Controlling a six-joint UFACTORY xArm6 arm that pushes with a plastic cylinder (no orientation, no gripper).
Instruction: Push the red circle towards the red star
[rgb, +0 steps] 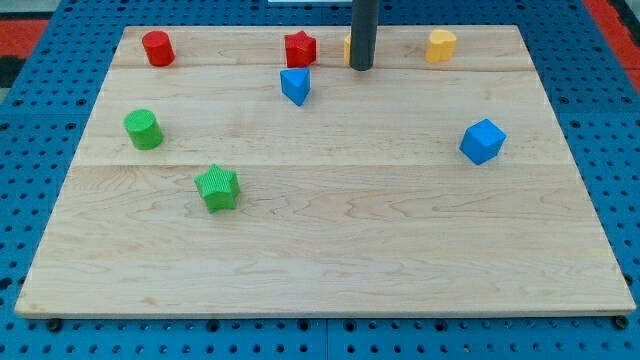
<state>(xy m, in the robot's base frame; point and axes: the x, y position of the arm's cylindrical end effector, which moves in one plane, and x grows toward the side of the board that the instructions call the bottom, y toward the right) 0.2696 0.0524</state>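
- My tip (361, 68) is the lower end of a plain dark rod, with nothing to part or clamp; it rests on the table (330, 250) near the top edge, a little right of the middle.
- A yellow block (348, 48) sits right behind the rod, mostly hidden, so I cannot tell its shape or whether my tip touches it.
- The red circle (157, 48) lies near the table's top left corner, well apart from my tip and far to its left.
- The red star (300, 48) stands by the top edge, between the red circle and my tip, and much nearer my tip.
- The circle and the star lie in about the same row along the top edge, well apart from each other.
- A blue block (295, 85) lies just below the red star, near it but apart; its shape is a triangle.
- Count of red: two, one circle and one star.
- Count of blue: two, the one under the star and a blue cube (483, 141) towards the right edge.
- Count of green: two, a green circle (143, 129) near the left edge and a green star (218, 188) below and right of it.
- Count of yellow: two, the hidden one and a second yellow block (441, 45) by the top edge, right of my tip.
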